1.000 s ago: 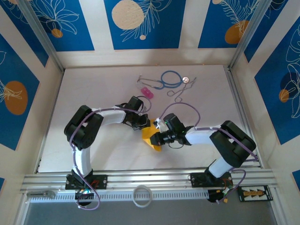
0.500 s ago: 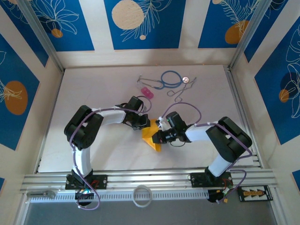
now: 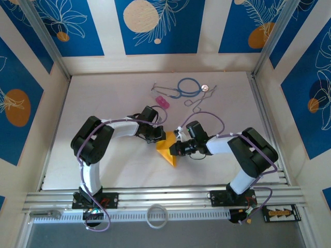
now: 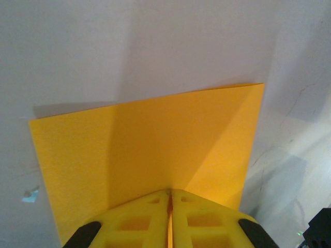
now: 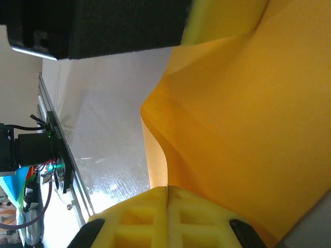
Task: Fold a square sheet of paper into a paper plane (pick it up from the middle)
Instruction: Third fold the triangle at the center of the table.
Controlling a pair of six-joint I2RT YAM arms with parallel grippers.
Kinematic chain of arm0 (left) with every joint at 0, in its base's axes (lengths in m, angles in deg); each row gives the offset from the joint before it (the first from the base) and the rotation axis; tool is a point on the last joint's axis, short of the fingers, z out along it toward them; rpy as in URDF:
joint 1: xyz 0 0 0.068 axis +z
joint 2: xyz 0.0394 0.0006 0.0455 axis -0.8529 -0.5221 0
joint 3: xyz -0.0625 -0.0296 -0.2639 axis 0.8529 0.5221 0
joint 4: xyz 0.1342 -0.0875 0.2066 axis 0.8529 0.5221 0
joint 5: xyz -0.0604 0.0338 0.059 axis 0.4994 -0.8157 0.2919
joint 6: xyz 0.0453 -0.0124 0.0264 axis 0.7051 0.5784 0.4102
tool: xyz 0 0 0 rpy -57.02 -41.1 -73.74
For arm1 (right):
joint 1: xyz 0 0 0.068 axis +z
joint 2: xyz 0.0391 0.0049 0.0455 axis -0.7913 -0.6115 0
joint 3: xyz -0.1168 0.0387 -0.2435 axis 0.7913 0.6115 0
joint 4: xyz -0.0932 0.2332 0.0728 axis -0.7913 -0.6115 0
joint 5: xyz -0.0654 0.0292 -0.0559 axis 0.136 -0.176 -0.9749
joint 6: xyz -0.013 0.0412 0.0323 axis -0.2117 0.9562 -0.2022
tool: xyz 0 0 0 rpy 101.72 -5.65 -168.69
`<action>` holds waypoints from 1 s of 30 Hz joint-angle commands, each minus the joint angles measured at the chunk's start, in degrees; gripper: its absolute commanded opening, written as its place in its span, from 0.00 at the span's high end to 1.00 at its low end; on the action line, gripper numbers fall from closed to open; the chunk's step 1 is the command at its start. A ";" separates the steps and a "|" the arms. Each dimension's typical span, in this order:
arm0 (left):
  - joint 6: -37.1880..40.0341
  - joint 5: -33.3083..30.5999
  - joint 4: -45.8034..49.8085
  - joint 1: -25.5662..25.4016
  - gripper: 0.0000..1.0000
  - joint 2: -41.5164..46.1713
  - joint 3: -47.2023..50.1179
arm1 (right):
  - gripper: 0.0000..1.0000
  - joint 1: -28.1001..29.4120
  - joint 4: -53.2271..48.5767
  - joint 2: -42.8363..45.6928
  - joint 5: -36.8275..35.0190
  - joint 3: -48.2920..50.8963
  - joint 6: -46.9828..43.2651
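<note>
The orange-yellow sheet of paper [image 3: 168, 150] hangs bent between my two grippers at the middle of the table, its lower corner pointing toward the near edge. My left gripper [image 3: 158, 135] is shut on the sheet's upper left part; in the left wrist view the paper [image 4: 155, 139] spreads out past the closed yellow fingers [image 4: 142, 222] with one diagonal fold. My right gripper [image 3: 176, 149] is shut on the right side; the right wrist view has the sheet [image 5: 248, 129] curving away from its pinched fingers [image 5: 196, 219].
A small pink block [image 3: 163, 101], a blue stethoscope [image 3: 186, 87] and thin metal tools [image 3: 199, 99] lie at the back of the white table [image 3: 103, 103]. A white ring [image 3: 156, 215] sits on the front rail. Walls enclose the table on three sides.
The right gripper has shifted slightly toward the back, and the paper between the grippers is still bent. The left arm has stayed still.
</note>
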 commanded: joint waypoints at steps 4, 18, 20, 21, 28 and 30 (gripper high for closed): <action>0.69 -1.09 2.79 0.44 0.90 -0.95 0.64 | 1.00 -0.45 -3.55 -1.93 -0.08 -2.42 -1.52; 0.55 -1.17 2.84 0.49 0.90 -0.88 0.64 | 1.00 -0.41 -6.69 -2.29 -2.57 -3.70 -2.89; 0.46 -1.09 2.67 0.43 0.90 -0.85 0.64 | 1.00 -0.49 -6.87 -2.07 -2.97 -3.57 -2.84; 0.46 -1.15 2.74 0.44 0.90 -0.77 0.70 | 1.00 -0.41 -6.89 -2.04 -3.08 -3.60 -2.88; 0.40 -1.09 2.75 0.48 0.90 -0.86 0.62 | 1.00 -0.45 -7.36 -2.07 -3.29 -3.98 -3.13; 0.36 -1.09 2.63 0.44 0.90 -0.79 0.65 | 0.99 -0.42 -7.54 -1.89 -3.57 -4.01 -3.13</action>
